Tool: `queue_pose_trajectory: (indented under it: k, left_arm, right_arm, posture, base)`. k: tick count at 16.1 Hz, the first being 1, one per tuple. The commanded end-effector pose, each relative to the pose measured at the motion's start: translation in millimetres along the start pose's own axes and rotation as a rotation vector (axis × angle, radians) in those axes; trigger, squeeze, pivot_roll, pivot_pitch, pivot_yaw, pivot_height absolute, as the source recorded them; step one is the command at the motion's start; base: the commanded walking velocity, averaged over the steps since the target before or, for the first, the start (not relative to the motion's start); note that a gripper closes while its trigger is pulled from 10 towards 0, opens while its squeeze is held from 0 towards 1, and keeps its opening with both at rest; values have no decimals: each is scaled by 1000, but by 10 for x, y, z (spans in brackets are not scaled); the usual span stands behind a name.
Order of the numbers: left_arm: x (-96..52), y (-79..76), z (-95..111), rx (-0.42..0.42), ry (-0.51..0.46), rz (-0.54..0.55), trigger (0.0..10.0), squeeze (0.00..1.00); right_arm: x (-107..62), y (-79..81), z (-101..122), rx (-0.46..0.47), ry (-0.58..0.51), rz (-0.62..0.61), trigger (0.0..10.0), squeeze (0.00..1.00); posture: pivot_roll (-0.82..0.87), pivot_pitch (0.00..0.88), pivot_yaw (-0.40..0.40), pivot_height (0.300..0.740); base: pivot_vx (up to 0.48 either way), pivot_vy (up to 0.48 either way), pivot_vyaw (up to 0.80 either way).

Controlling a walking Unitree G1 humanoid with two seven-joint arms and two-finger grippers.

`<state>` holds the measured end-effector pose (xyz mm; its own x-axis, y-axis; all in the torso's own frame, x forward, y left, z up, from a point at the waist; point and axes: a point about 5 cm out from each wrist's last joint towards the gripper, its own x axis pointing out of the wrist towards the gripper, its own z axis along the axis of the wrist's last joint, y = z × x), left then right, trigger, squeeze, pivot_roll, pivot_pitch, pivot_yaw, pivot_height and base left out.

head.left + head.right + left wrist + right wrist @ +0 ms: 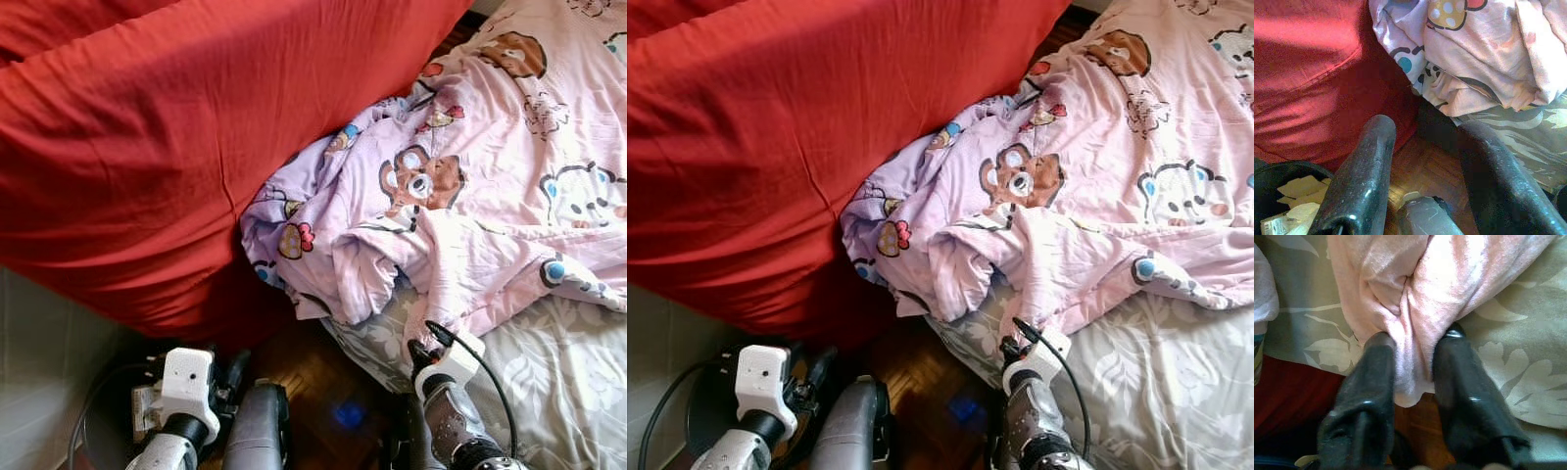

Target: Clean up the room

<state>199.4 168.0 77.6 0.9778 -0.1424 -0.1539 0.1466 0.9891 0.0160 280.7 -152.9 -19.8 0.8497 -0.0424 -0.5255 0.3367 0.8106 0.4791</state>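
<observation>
Right gripper (1413, 367): near right, at the near edge of the bed; its two black fingers (1371, 382) are pinched on a fold of the pink blanket, cloth bunched between them.
Left gripper (1422, 156): near left, low over the floor, fingers spread wide with nothing between them, pointing toward the gap between the red cover and the bed.
Pink blanket (470, 196): cartoon bear print, crumpled in a heap across the bed from the middle to the far right; its near edge hangs over the bed's near corner.
Bed sheet (568, 372): grey with a pale leaf pattern, bare at near right, under the blanket.
Red cover (167, 147): large, fills the left and far side, touching the blanket's left edge.
Floor (313, 377): dark wood, seen near, between the two arms.
Bin (1283, 191): black, near left beside the left gripper, pale paper scraps inside.
</observation>
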Motion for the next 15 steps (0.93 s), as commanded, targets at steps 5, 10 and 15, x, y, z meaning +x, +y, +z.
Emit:
queue_pose_trajectory:
  k: [5, 10, 15]
  left_arm:
    - [177, 35, -54, 24, 6, 7, 10000, 0]
    - [433, 24, -19, 27, -31, 3, 10000, 0]
    - [501, 80, -191, 21, 4, 28, 10000, 0]
  right_arm:
    - [1, -60, 74, -26, -36, -19, 0, 0]
    - [-19, -162, 172, -23, -109, -46, 0, 0]
    - [-104, -190, 251, -217, -240, 11, 0, 0]
  posture:
    - [141, 206, 68, 647]
    - [102, 114, 53, 647]
    - [45, 44, 34, 647]
  base:
    - [0, 0, 0]
    - [0, 0, 0]
    - [0, 0, 0]
